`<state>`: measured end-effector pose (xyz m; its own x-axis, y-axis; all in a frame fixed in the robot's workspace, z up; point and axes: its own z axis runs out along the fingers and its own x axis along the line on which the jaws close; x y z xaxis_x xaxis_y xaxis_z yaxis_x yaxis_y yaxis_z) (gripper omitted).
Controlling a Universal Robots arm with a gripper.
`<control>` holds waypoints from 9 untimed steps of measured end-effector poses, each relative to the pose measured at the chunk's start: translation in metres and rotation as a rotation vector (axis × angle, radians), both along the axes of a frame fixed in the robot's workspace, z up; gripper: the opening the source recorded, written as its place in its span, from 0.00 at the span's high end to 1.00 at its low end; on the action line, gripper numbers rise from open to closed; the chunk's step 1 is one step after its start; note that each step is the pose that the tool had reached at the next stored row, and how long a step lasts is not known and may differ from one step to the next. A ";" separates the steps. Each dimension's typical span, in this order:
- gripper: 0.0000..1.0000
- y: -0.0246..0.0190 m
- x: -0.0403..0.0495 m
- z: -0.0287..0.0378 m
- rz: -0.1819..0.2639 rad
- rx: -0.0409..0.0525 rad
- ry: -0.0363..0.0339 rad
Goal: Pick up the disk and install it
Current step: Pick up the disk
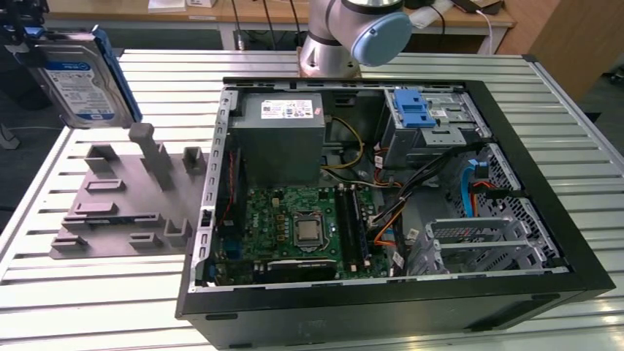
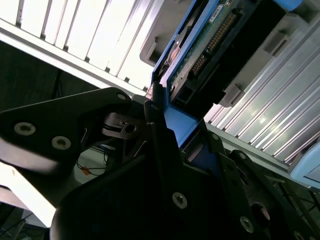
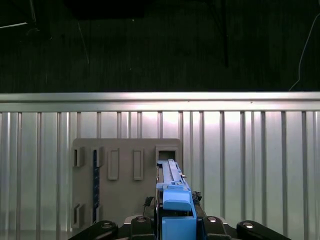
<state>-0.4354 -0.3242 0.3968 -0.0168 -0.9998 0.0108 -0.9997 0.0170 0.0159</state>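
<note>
In the exterior view, the gripper point(image 1: 28, 35) sits at the upper corner on the exterior view's left. Its jaws are closed on the top edge of the disk point(image 1: 83, 82). The disk hangs down from the jaws with its label facing the camera and its blue frame running down the side, clear of the table point(image 1: 98, 307). Directly below the jaws and the disk, and apart from both, a grey holder point(image 1: 117, 201) with upright posts lies on the table. Well away from the jaws, toward the exterior view's right, stands the open computer case point(image 1: 390, 314). Inside it are a grey box point(image 1: 280, 139) and a metal cage point(image 1: 421, 110) with a blue latch. The arm's base point(image 1: 341, 36) stands behind the case.

In the second wrist view, the gripper point(image 2: 182, 127) is seen close up. A dark finger point(image 2: 159, 135) presses against the blue frame, which is pinched between the jaws. The disk point(image 2: 200, 55) reaches out past the jaws with its circuit side and connector showing, and the ribbed table point(image 2: 265, 115) lies beyond it.

In the first wrist view, the gripper point(image 3: 174, 226) holds the disk point(image 3: 172, 185) edge-on. The disk's blue frame stands straight out from between the jaws. Beyond the jaws, the holder point(image 3: 125, 185) lies flat on the table point(image 3: 250, 165), its slots facing the camera.
</note>
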 end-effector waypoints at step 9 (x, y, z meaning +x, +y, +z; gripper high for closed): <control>0.63 0.0000 0.0000 0.0057 0.000 0.0000 -0.0001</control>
<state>-0.4353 -0.3242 0.4025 -0.0168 -0.9998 0.0108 -0.9997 0.0170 0.0158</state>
